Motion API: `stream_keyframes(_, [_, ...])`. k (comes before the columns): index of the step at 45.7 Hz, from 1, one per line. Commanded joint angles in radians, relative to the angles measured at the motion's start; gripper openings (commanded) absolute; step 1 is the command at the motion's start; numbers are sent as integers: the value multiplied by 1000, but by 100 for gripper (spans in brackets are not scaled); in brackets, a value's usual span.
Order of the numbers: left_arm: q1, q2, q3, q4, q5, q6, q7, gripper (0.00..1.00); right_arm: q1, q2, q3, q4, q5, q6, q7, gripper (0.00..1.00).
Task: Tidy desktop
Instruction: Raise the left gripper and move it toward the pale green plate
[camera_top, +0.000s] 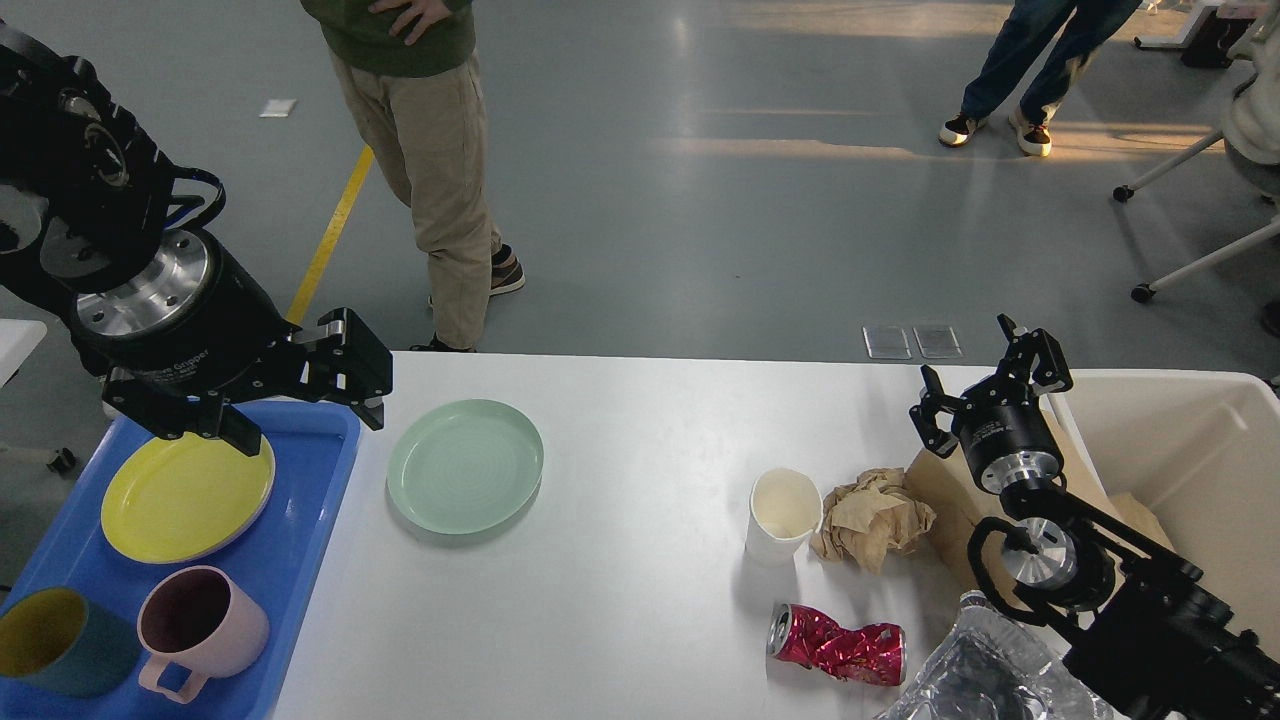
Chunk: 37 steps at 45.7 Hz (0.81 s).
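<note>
The white desktop holds a pale green plate, a white paper cup, crumpled brown paper, a crushed red can and a clear plastic bottle at the front right. My left gripper is open and empty, above the blue tray's far right corner, just left of the green plate. My right gripper is open and empty, raised beside the beige bin, behind the brown paper.
A blue tray at the left holds a yellow plate, a pink mug and a teal cup. A beige bin stands at the right with brown paper inside. People stand beyond the table's far edge.
</note>
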<state>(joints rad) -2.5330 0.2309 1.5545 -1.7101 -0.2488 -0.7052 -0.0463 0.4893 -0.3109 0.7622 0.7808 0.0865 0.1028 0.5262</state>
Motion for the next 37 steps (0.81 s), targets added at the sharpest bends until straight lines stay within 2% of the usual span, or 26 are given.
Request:
stream_keyframes(1, [7, -2, 1, 1, -1, 4, 0, 91, 0, -1, 0, 0, -1, 0, 0, 100])
stream_keyframes(25, [34, -4, -1, 24, -1, 16, 14, 91, 0, 1, 0, 0, -1, 0, 0, 100])
stream_keyframes(34, [151, 2, -10, 118, -4, 18, 16, 90, 0, 1, -1, 0, -1, 0, 0, 100])
stream_keyframes(37, [204, 10, -20, 156, -9, 21, 29, 90, 0, -1, -1, 0, -1, 0, 0, 100])
